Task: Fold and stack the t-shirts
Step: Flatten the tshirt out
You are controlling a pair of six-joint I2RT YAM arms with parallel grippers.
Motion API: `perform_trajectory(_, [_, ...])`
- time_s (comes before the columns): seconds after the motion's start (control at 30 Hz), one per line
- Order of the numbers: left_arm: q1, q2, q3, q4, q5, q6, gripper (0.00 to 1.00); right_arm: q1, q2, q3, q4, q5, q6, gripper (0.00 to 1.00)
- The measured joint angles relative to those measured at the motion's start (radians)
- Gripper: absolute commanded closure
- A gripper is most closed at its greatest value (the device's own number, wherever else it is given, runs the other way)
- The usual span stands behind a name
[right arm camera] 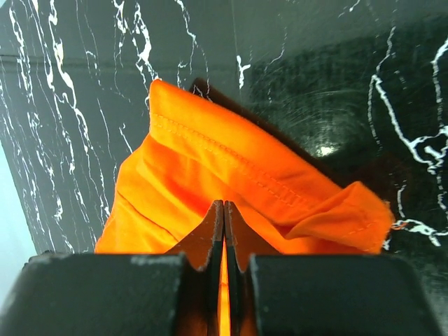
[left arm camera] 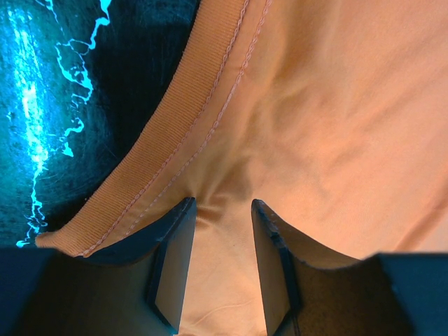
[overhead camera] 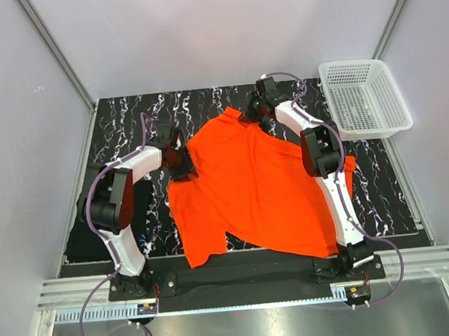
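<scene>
The orange-red t-shirt lies spread on the marbled mat. The right end effector is clamped tight on a hemmed edge, probably to carry a fold. The left end effector straddles cloth beside the ribbed collar with its jaws half apart; whether it grips cannot be determined.

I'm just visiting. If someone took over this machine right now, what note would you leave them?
Left gripper: jaws apart over the orange t-shirt beside its collar, no clear grip.
Right gripper: shut on that shirt's far hemmed edge.
The shirt lies spread and rumpled on the mat; a plain black rectangle at the mat's left may be a folded shirt.
Done: no fold on the orange one. Left: fold it, stack.
</scene>
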Motion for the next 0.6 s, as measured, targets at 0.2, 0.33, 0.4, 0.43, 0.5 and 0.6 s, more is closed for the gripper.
perform_trajectory(0.2, [0.000, -0.003, -0.005, 0.003, 0.000, 0.000, 0.56, -0.006, 0.011, 0.020, 0.003, -0.008, 0.005, 0.96])
perform_trajectory(0.33, [0.000, -0.004, -0.009, 0.008, 0.000, -0.003, 0.56, -0.006, 0.022, 0.023, 0.008, -0.007, 0.006, 0.96])
perform_trajectory(0.4, [0.001, -0.005, -0.011, 0.010, 0.000, -0.007, 0.56, -0.006, 0.028, 0.023, 0.008, -0.005, 0.004, 0.96])
perform_trajectory(0.43, [0.001, -0.006, -0.012, 0.011, 0.000, -0.008, 0.56, -0.007, 0.034, 0.026, 0.008, -0.004, 0.003, 0.96])
perform_trajectory(0.5, [0.001, -0.008, -0.016, 0.015, 0.000, -0.010, 0.56, -0.010, 0.047, 0.035, 0.011, -0.005, 0.003, 0.96])
perform_trajectory(0.6, [0.002, -0.011, -0.021, 0.018, 0.000, -0.015, 0.56, -0.012, 0.056, 0.051, 0.015, 0.010, -0.004, 0.95])
